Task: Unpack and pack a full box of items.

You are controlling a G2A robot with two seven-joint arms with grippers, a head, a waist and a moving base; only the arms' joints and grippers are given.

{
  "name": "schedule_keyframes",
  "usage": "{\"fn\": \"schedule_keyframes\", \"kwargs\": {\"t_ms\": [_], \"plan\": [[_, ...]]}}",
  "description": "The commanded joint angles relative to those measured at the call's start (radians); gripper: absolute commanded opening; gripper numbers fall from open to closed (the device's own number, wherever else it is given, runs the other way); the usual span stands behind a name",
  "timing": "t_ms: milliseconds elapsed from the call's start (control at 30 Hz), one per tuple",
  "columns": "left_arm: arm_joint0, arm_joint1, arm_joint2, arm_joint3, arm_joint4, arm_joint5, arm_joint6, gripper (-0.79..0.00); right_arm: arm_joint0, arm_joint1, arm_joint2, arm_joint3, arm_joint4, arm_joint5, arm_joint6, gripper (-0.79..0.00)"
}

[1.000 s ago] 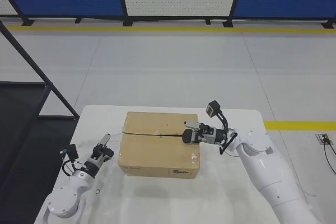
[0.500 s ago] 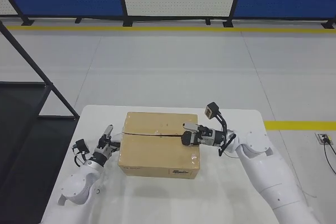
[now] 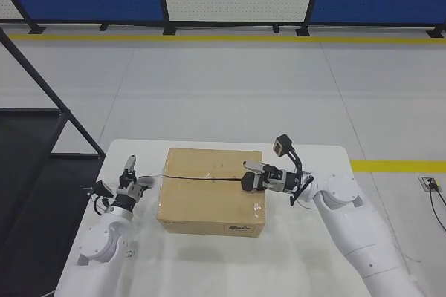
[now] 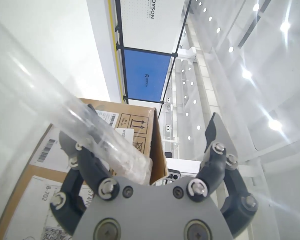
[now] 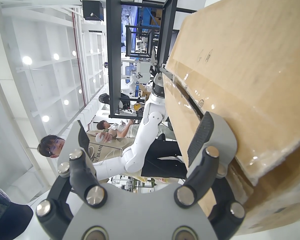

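The left tool (image 4: 150,126) stood with its jaws wide and gripped nothing. A clear tape strip (image 4: 110,141) lay across one of its fingers and bunched up near the palm, stuck there rather than pinched. It was probably the box's own sealing tape. In the top view this tool sat just off the 9 o'clock side of the cardboard box (image 3: 212,200), tipped upward and apart from the cardboard, most likely to carry the strip away from the box.

The right tool (image 5: 142,126) was also spread wide and empty. One finger (image 5: 198,136) lay flat on the box top beside the seam (image 3: 208,177), at its 3 o'clock end, and the other hung off in free air. That placement looked meant either to steady the box or to get an edge under a flap.

The box sat at the centre of the white worktop (image 3: 297,245) with both top flaps down and meeting along the seam, which ran from 9 to 3 o'clock. Nothing from inside was out yet, so unpacking seemed barely begun. Lifting the flaps looked like the next call.
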Motion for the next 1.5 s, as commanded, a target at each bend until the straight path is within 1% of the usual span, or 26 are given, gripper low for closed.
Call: {"fn": "schedule_keyframes", "kwargs": {"t_ms": [0, 167, 300, 667, 1200, 1467], "plan": [[0.009, 0.002, -0.017, -0.016, -0.006, -0.006, 0.004, 0.0, 0.002, 0.001, 0.001, 0.0, 0.001, 0.01, -0.002, 0.0], [0.04, 0.007, -0.063, -0.079, -0.012, -0.012, 0.015, 0.0, 0.011, 0.001, -0.007, 0.011, -0.012, 0.046, -0.017, 0.0], [0.058, 0.009, -0.081, -0.124, -0.007, -0.015, 0.023, 0.0, 0.017, -0.001, -0.013, 0.026, -0.007, 0.055, -0.029, 0.0], [0.093, 0.007, -0.104, -0.236, -0.005, -0.014, 0.059, 0.0, 0.029, -0.004, -0.022, 0.063, 0.0, 0.055, -0.035, 0.0], [0.079, 0.006, -0.118, -0.307, 0.029, 0.018, 0.069, 0.0, 0.034, -0.004, -0.032, 0.073, 0.0, 0.045, -0.019, 0.0], [0.085, 0.007, -0.142, -0.332, 0.026, -0.001, 0.062, 0.0, 0.031, -0.002, -0.032, 0.067, -0.001, 0.042, -0.015, 0.0]]}}
